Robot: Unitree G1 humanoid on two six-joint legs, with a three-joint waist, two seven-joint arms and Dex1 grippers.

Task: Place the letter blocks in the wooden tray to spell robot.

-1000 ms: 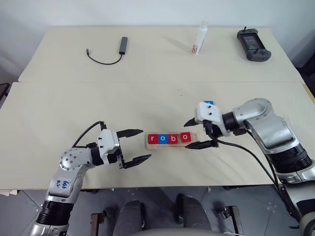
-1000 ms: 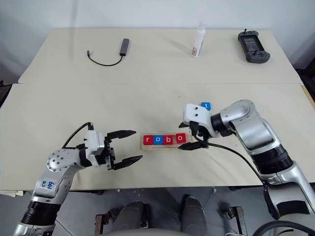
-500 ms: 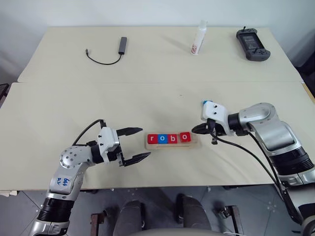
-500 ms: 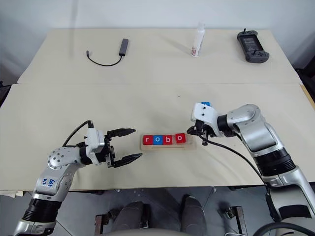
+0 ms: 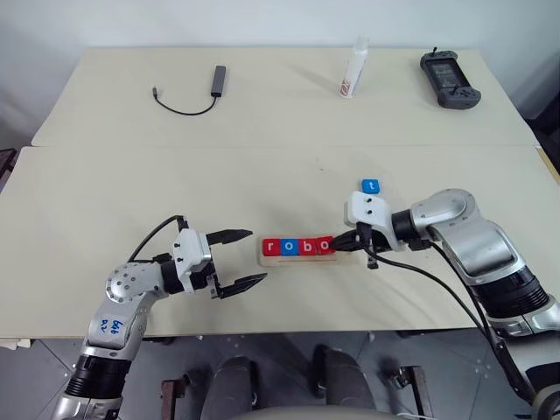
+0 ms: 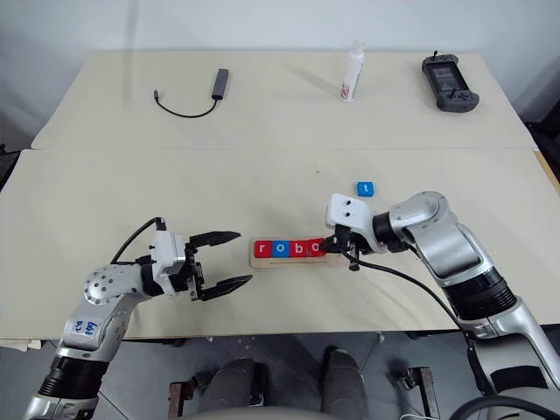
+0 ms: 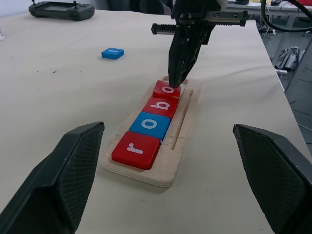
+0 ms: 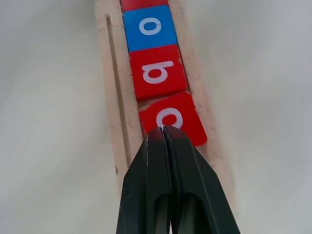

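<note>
Left hand hovers over the tabletop just left of the wooden tray, fingers spread wide, grasping nothing.

Wooden tray: long, narrow, pale wood with rounded corners and a shallow groove running lengthwise beside the tiles. It lies near the front middle of the tabletop, between the two hands.

Letter blocks in the tray, left to right: red "r", blue "o", red "b", red "o". All are small flat squares with white lowercase letters. The first three sit square and touching one another. The fourth, the red "o", sits slightly skewed against the "b". The tray's right end, past that tile, is bare wood.

Right hand: fingers clenched together, nothing between them. The joined tips point down at the near edge of the skewed red "o", touching or just above it; contact cannot be confirmed.

Blue "t" block lies flat on the tabletop behind the right hand, apart from the tray.
</note>
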